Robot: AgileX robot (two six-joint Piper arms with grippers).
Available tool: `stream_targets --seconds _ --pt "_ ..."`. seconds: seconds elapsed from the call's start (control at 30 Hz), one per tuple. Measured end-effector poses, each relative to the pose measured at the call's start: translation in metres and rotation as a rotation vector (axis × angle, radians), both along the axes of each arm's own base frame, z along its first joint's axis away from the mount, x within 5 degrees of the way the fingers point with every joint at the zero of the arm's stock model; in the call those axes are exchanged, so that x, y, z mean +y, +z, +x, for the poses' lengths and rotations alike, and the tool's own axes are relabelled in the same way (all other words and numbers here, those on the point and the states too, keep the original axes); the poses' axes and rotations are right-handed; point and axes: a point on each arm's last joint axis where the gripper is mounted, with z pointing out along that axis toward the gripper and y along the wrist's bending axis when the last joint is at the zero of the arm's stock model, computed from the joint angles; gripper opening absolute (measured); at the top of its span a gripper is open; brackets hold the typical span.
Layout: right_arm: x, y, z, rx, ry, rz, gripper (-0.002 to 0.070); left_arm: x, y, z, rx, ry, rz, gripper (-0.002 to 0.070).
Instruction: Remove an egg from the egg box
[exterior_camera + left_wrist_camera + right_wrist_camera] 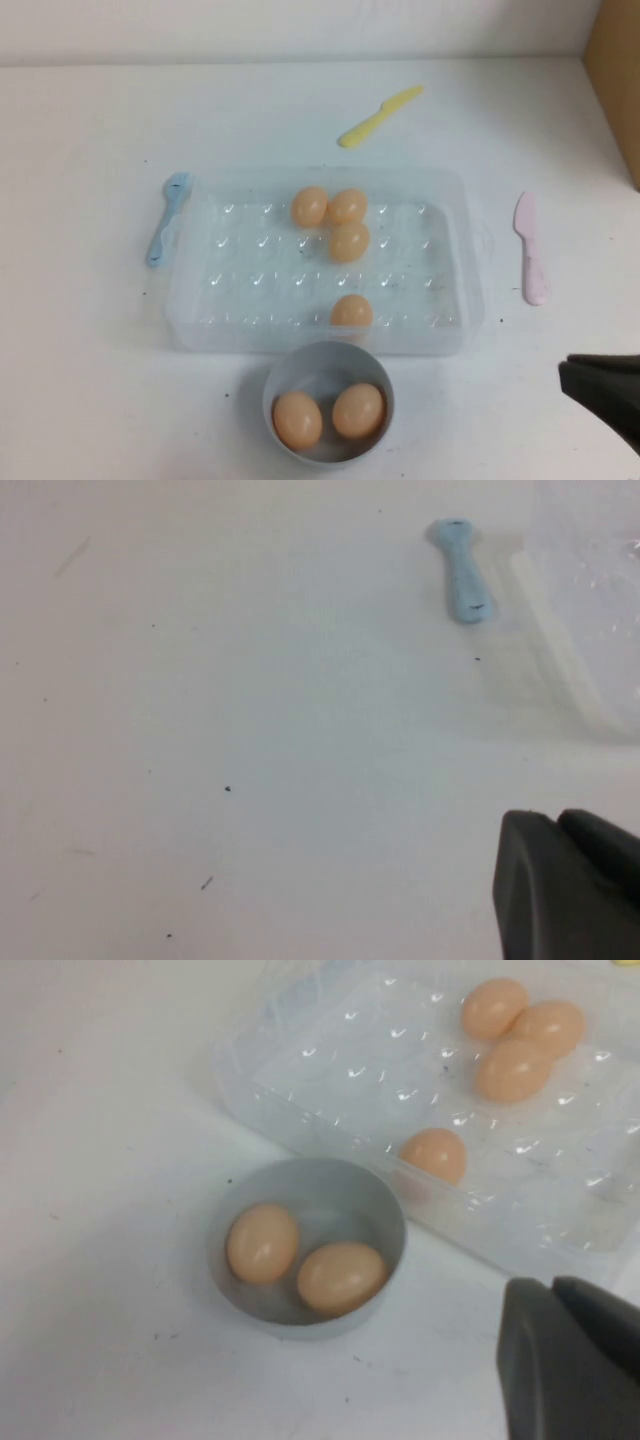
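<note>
From the high view I see the egg box [200, 300] lying in the middle of the white counter [80, 400], with four eggs in it. Three of them cluster touching toward the far side, just right of the middle, and the fourth egg [351, 311] sits alone in the near row, close to the box's near wall. Just in front of that wall stands a round grey-blue bowl [328, 356], almost touching the box, with two more eggs lying side by side inside. A blue spatula [167, 217] lies along the box's left edge, a pink knife [530, 249] lies off its right edge, and a yellow knife [379, 115] lies beyond the far side, well apart from the box. My right claw [603, 385] sits at the near right corner of the high view, above the counter, to the right of the bowl and apart from it; its wrist camera looks across the bowl to the box, and the dark fingers [560, 1360] appear pressed together with nothing between them. My left claw [570, 880] shows only in its own wrist view, over bare counter to the left of the box, with the blue spatula ahead of it; its fingers look closed together and empty.
</note>
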Motion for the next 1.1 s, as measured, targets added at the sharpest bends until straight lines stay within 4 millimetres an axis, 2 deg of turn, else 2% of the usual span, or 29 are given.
stream_targets --seconds 0.33,0.5,0.77,0.97,1.1 --pt "-0.036 -0.025 -0.029 -0.06 0.0 0.06 -0.0017 0.0 0.0 0.0 0.0 0.0 0.0 -0.0005" --pt "-0.055 -0.035 -0.041 -0.145 -0.026 0.088 -0.0017 0.0 0.0 0.0 0.0 0.0 0.0 -0.0005" --pt "-0.089 -0.056 -0.045 -0.311 -0.399 0.132 -0.0017 0.0 0.0 0.0 0.0 0.0 0.0 -0.0005" --pt "-0.103 -0.076 -0.047 -0.434 -0.696 0.128 -0.0017 0.0 0.0 0.0 0.0 0.0 0.0 -0.0005" --pt "-0.107 -0.089 -0.044 -0.46 -0.798 0.109 -0.0017 0.0 0.0 0.0 0.0 0.0 0.0 -0.0005"
